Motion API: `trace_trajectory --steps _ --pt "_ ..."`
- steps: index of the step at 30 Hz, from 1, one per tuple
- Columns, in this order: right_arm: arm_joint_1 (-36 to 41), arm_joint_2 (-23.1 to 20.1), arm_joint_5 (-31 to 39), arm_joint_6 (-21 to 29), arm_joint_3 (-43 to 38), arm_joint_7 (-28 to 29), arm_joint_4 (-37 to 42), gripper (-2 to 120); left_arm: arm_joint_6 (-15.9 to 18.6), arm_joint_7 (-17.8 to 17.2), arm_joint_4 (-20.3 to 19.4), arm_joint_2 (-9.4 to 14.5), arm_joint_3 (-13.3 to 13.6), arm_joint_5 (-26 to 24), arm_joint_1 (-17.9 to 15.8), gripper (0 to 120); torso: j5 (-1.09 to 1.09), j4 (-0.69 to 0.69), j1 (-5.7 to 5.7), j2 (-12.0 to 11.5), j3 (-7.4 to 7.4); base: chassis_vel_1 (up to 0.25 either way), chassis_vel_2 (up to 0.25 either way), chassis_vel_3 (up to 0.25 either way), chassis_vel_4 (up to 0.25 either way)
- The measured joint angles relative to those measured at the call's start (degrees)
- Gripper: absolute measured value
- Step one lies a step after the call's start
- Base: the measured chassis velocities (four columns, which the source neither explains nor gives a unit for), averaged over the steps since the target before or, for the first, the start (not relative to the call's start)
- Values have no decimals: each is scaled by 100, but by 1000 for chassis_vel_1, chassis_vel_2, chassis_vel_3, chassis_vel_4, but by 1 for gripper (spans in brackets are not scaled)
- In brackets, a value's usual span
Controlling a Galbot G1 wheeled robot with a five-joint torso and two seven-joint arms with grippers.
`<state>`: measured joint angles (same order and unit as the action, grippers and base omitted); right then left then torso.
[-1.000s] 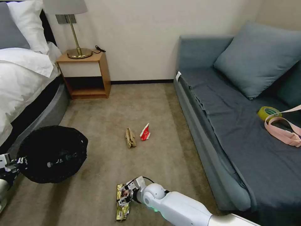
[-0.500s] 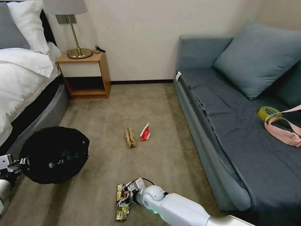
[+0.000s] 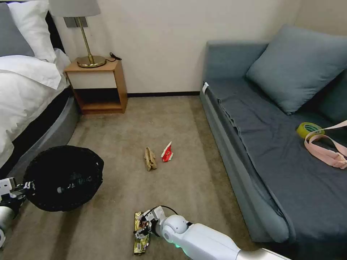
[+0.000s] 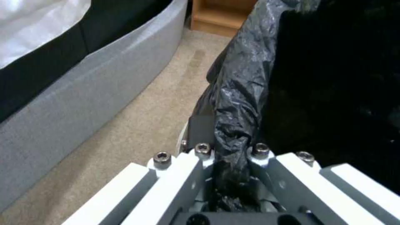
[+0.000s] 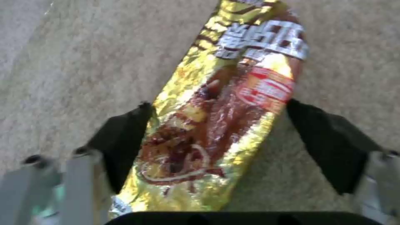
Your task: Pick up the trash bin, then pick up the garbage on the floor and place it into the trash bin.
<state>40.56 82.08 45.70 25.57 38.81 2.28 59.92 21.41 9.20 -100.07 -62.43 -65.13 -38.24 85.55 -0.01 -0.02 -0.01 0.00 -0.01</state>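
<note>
The trash bin (image 3: pixel 63 177), lined with a crinkled black bag, hangs low at the left beside the bed. My left gripper (image 3: pixel 22 187) is shut on its rim. The left wrist view shows the left gripper (image 4: pixel 231 151) pinching the bag-covered rim of the bin (image 4: pixel 243 78). A pale bottle-like piece (image 3: pixel 70 185) lies inside the bin. My right gripper (image 3: pixel 142 227) is down at the carpet, open, with its fingers (image 5: pixel 121 140) on either side of the gold-yellow wrapper (image 5: pixel 225 118), which lies flat (image 3: pixel 140 241). Crumpled brown paper (image 3: pixel 150 159) and a red-and-white packet (image 3: pixel 167 152) lie farther out on the floor.
A grey-blue sofa (image 3: pixel 253 144) runs along the right, with a yellow-green tape roll (image 3: pixel 308 129) and a pink strap (image 3: pixel 325 151) on its seat. A bed (image 3: pixel 25 94) stands at the left. A wooden nightstand (image 3: pixel 97 86) with a lamp is against the far wall.
My right gripper has sunk lower and a little nearer along the gold wrapper. The bin in my left gripper has drifted slightly to the right.
</note>
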Motion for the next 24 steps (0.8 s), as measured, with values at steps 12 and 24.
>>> trace_trajectory --steps 12,24 --pt "-3 -5 -102 -95 -3 -55 -59 36 -2 6 6 -8 1 0 -11 1 1 1 0 0 0 0 0 0 0" --pt "-48 -16 -107 -145 -27 -107 -59 0 -2 6 2 -28 -12 6 -7 1 3 4 1 -1 1 0 0 0 0"
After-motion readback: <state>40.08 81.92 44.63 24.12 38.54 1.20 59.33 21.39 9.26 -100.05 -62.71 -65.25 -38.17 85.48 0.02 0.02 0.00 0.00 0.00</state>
